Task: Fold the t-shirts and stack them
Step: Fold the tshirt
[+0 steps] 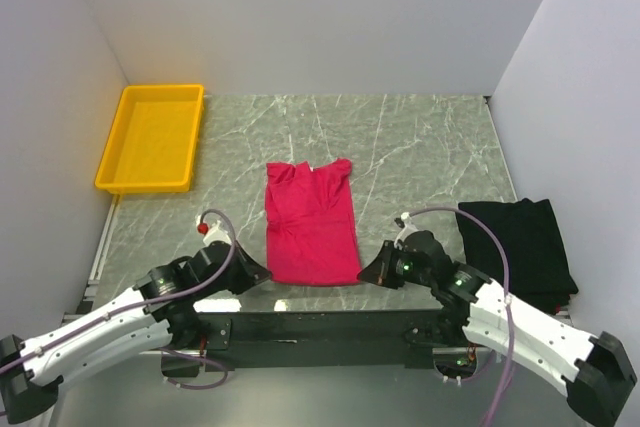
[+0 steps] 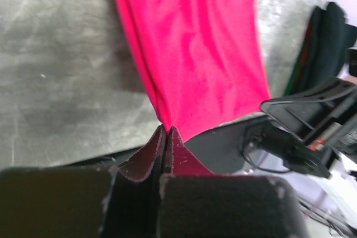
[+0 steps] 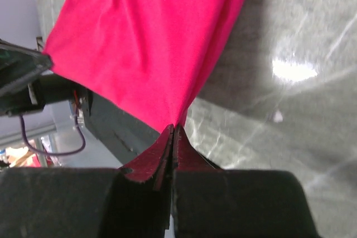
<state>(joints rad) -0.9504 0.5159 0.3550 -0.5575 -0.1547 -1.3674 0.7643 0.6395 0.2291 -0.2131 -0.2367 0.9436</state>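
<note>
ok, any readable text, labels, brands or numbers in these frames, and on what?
No readable text in any view.
crimson-pink t-shirt, black t-shirt, yellow tray: plain, no print or label showing.
Small reddish marking on the right arm, left wrist view: too blurred to read.

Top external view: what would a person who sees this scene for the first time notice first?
The crimson-pink t-shirt lies in the middle of the marbled table, and the left gripper and the right gripper are each shut on one of its near corners. A yellow tray sits at the far left, and a black t-shirt lies at the right edge.
</note>
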